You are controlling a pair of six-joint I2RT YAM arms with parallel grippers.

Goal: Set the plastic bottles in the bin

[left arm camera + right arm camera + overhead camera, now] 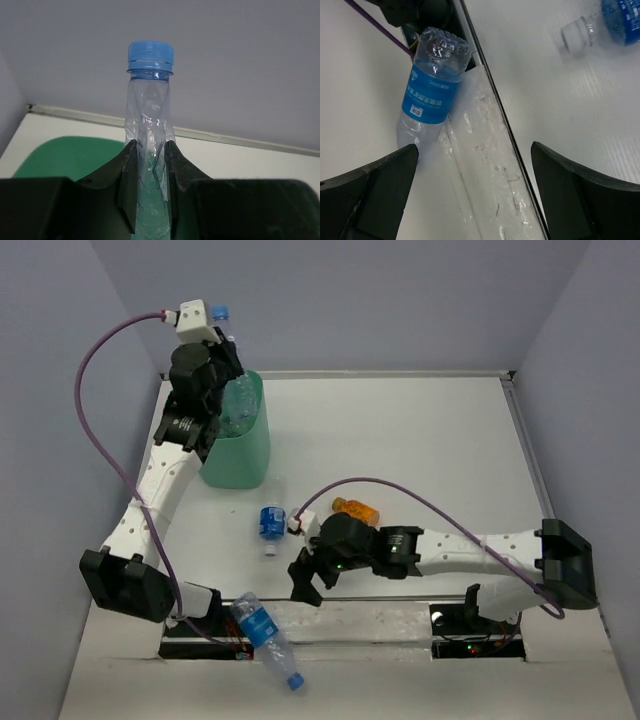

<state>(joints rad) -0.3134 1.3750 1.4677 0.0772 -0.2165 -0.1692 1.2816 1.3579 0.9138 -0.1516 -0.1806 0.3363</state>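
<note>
The table is white and smooth, with a low rim along its far and right sides. Pale grey-violet walls close the room around it on three sides. Along the near edge of the table runs a shiny, scratched metal strip. The bin stands in the far left corner of the table, and some clear bottles are inside it. Above the bin, the left gripper is closed on a crushed bottle with a blue cap, held upright. The right gripper is wide open and holds nothing; it hangs low over the near edge. One blue-label bottle lies beside the strip, near the left arm's base. A second blue-label bottle lies on the left part of the table, in front of the bin, and an orange bottle lies just behind the right arm.
</note>
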